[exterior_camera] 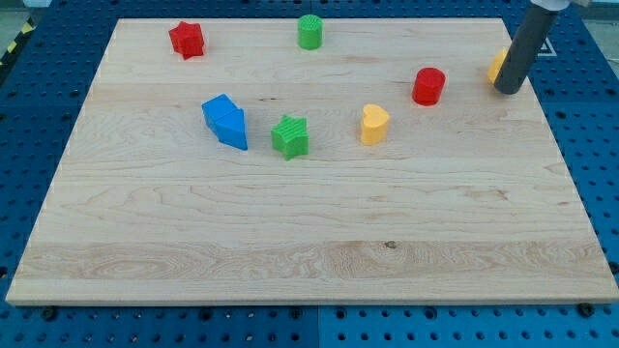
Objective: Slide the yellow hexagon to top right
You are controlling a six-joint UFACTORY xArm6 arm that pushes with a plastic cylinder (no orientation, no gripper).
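Note:
The yellow hexagon (496, 67) sits near the board's top right corner, mostly hidden behind my rod; only its left edge shows. My tip (507, 90) rests on the board right against the hexagon, on its right and lower side. A red cylinder (428, 86) stands to the left of the tip.
A yellow heart (374, 124), a green star (290, 136) and a blue block (225, 122) lie across the middle of the wooden board (309, 242). A green cylinder (309, 32) is at top centre and a red star (187, 40) at top left.

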